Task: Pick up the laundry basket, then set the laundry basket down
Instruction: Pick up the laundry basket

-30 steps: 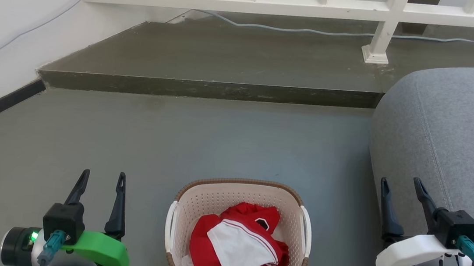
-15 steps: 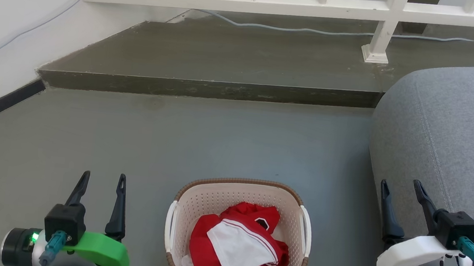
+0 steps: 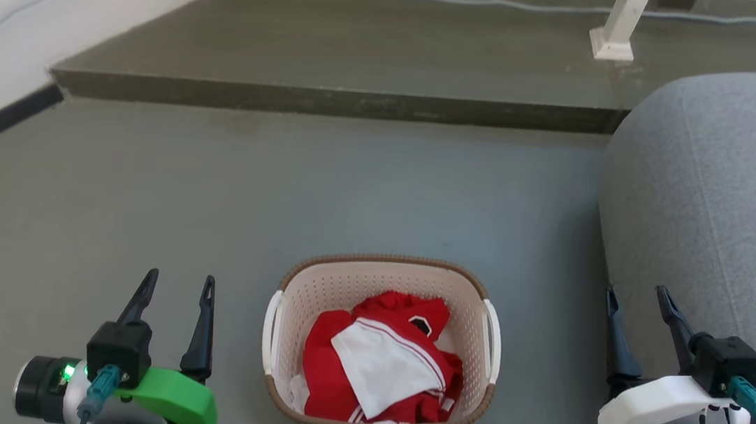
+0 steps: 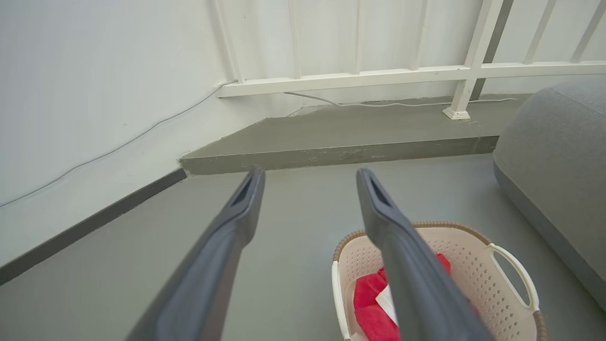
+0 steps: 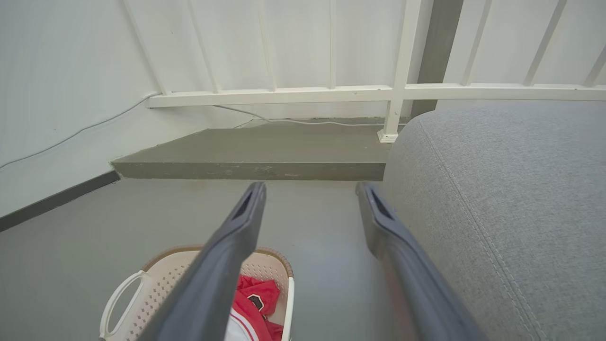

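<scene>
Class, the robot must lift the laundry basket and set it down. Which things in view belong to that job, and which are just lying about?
Job: laundry basket; left gripper, open; right gripper, open.
Lying about: red and white clothes inside the basket; grey sofa; raised step; white railing; cable on the step.

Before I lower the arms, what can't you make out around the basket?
Bottom of the basket: head view, covered by red and white clothes.
Near end of the basket: left wrist view, behind the right pincer, cut by the bottom edge.
Rest of the sofa: head view, past the right edge.
</scene>
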`<state>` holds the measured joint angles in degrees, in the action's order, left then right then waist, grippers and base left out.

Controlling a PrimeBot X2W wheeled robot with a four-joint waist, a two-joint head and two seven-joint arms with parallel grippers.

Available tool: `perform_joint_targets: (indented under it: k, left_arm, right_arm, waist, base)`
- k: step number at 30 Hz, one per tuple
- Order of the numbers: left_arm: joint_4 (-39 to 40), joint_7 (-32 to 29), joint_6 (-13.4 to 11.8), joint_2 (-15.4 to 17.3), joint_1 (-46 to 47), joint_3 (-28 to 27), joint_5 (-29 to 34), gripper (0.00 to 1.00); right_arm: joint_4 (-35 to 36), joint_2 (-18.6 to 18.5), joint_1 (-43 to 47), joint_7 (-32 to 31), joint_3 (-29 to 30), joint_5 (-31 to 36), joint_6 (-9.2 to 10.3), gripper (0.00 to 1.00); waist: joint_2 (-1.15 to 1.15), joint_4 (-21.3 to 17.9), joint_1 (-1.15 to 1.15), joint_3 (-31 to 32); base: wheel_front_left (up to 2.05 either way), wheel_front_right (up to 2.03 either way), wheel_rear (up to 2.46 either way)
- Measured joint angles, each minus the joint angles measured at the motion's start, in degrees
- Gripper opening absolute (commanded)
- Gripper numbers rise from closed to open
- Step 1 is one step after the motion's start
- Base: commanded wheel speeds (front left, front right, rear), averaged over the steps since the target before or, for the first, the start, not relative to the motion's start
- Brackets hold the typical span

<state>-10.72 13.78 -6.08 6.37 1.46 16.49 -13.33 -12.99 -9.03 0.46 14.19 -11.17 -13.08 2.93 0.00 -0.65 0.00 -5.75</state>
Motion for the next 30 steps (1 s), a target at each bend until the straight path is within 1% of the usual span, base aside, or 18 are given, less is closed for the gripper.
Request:
perform_joint_targets:
  k: [3,13,20,23,30]
  left_arm:
    - [0.0,-0.2,0.0,-0.1,1.5,0.2,0.0,1.00]
    - [-1.7,-0.6,0.2,-0.9,5.7,0.7,0.0,1.00]
    - [-3.9,-1.2,2.1,-1.7,10.2,2.0,0.0,1.00]
    - [-4.8,-1.8,2.4,-1.7,11.4,2.1,0.0,1.00]
    - [-8.7,-3.7,4.1,-1.9,16.7,2.4,-0.5,1.00]
  right_arm:
    - [-0.5,0.1,-0.2,0.0,0.0,-0.1,-0.41,1.00]
    - [-3.2,1.3,-2.8,0.1,0.0,-0.5,-0.65,1.00]
    - [-4.5,0.9,-5.6,0.2,0.3,-0.5,-0.93,1.00]
    - [-4.7,0.8,-6.8,0.2,0.4,-0.5,-1.26,1.00]
    - [-6.0,0.8,-12.1,0.2,0.4,-0.5,-1.87,1.00]
  waist:
    - [0.00,0.0,0.00,-2.0]
    - [0.00,0.2,0.00,-9.6]
    - [0.00,0.5,0.00,-15.3]
    - [0.00,0.6,0.00,-16.9]
    - [0.00,0.7,0.00,-22.7]
  base:
    - [0.00,0.00,0.00]
    - [0.00,0.00,0.00]
    - [0.00,0.00,0.00]
    - [0.00,0.00,0.00]
    - [0.00,0.00,0.00]
